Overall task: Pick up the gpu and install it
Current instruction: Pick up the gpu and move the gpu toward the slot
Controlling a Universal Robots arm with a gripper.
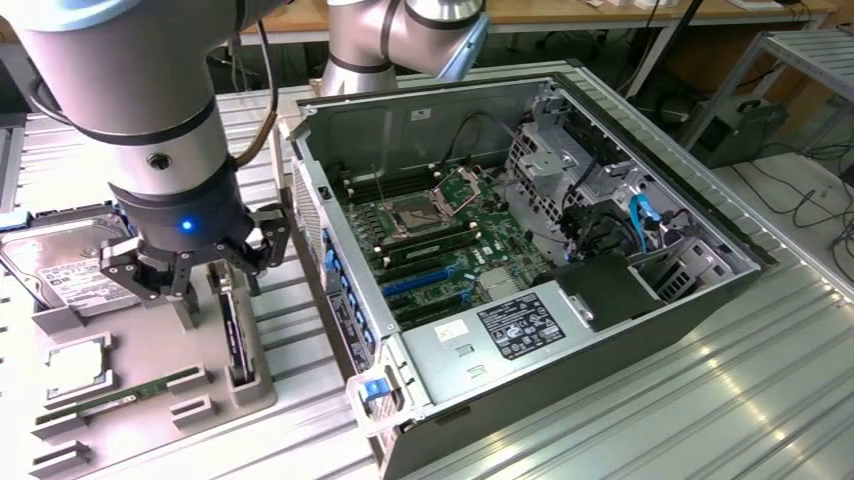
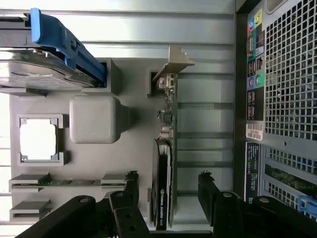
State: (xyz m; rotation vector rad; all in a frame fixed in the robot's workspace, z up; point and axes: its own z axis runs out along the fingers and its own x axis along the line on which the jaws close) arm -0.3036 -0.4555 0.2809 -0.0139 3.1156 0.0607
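- Above the grey moulded parts tray (image 1: 144,335), the black two-fingered gripper (image 2: 168,184) of a silver robot arm hangs with its jaws spread wide. One black finger (image 2: 131,184) stands on each side of the gpu, and neither touches it.
- The gpu (image 2: 162,196), a thin black-and-green expansion card with a silver metal end bracket (image 2: 174,63), stands on edge in a slot. The slot runs along the tray's side nearest the open black tower computer case (image 1: 400,130), and the card sits fully in it, not lifted.
- Elsewhere on the tray are a silver hard drive with a white label (image 1: 67,270), a square silver processor (image 1: 78,362) in its pocket and a narrow green memory stick (image 1: 127,392), all apart from the gripper.
- Beside the tray, the case lies open with its green motherboard (image 1: 441,260) exposed, and the blue expansion slots (image 1: 414,285) on it appear vacant.
- The step in hand looks like lining up the grasp, and the card seems roughly centred in the gap.
- A good grip would likely keep the fingers square to the card's flat faces, so both pads meet it together and it does not tilt in its slot.
- It would probably be best taken on the black body, clear of the bracket and the bare components near it, and low enough that the card cannot pivot.
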